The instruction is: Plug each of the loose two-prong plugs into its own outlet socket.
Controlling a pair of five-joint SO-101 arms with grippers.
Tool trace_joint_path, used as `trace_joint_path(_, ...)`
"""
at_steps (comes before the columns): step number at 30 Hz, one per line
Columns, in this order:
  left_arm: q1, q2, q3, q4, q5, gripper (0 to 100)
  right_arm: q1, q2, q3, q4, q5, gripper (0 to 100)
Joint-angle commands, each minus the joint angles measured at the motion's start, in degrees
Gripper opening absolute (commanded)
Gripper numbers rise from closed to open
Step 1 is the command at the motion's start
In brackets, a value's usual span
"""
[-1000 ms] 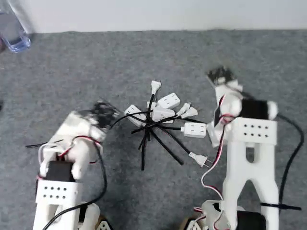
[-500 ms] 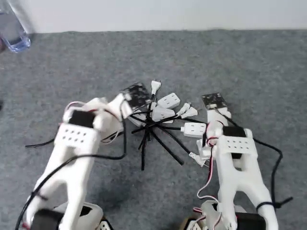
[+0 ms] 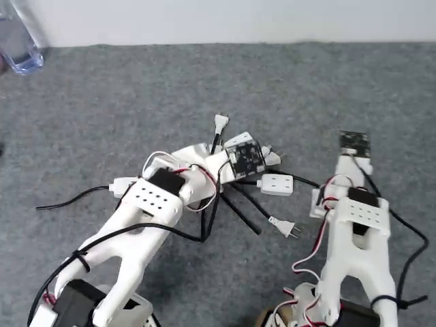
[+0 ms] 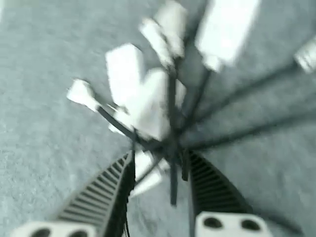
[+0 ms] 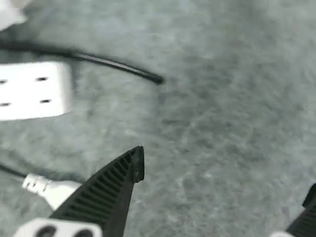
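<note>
Left tool: spread, straddling the cord bundle on the tabletop, likely so you can pin it.
Right tool: released wide beside the loose plug (not touching).
Outlet socket: flat, near that plug.

L end effector over cord bundle, socket R

Crossing black cords and white outlet blocks crowded the table centre, and the left arm overlay their near-left side. Open grey carpet surrounded them. A loose plug lay between the arms.
</note>
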Motion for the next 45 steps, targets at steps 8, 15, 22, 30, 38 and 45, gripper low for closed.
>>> trace_joint_path(8, 1.2, 18.5, -6.0, -8.4, 4.0, 15, 1.3, -1.1, -3.3, -0.7, -1.8, 47.9)
trace_joint_path(15, 1.4, 20.7, -21.2, 12.0, 5.9, 15, -2.2, -1.7, -3.8, -0.6, -0.7, 47.8)
trace_joint_path(22, 1.1, 2.9, -14.4, 16.6, 6.8, 15, -15.0, -1.2, -12.8, 8.3, 20.4, 47.8)
trace_joint_path(30, -12.0, -24.8, 5.8, 16.4, 6.9, 15, -14.8, 2.1, -24.3, 9.9, 34.9, 47.9)
trace_joint_path(38, -39.3, -56.6, 29.5, 16.6, 17.0, 15, -19.1, 26.4, -48.9, 17.9, 2.9, 47.9)
trace_joint_path(45, -52.4, -83.6, 50.1, 17.1, 17.3, 15, -26.2, 39.0, -66.1, 31.3, -13.5, 47.8)
